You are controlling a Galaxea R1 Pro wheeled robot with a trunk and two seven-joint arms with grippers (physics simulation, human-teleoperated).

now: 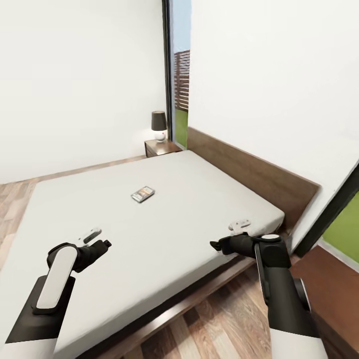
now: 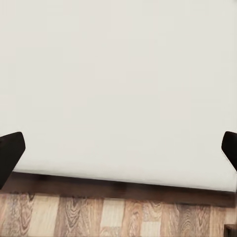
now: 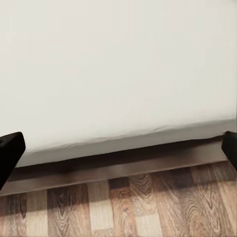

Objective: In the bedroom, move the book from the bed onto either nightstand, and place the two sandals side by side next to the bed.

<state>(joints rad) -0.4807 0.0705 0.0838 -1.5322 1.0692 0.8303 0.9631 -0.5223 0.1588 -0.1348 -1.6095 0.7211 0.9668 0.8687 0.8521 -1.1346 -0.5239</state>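
Lying on the bed (image 1: 209, 199): the book (image 1: 143, 194).

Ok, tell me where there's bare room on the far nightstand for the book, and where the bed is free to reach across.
The nightstand by the window carries a lamp on its back part; only its front strip looks bare, so it is tight. The bed is bare everywhere around the book, from the near edge to the headboard.
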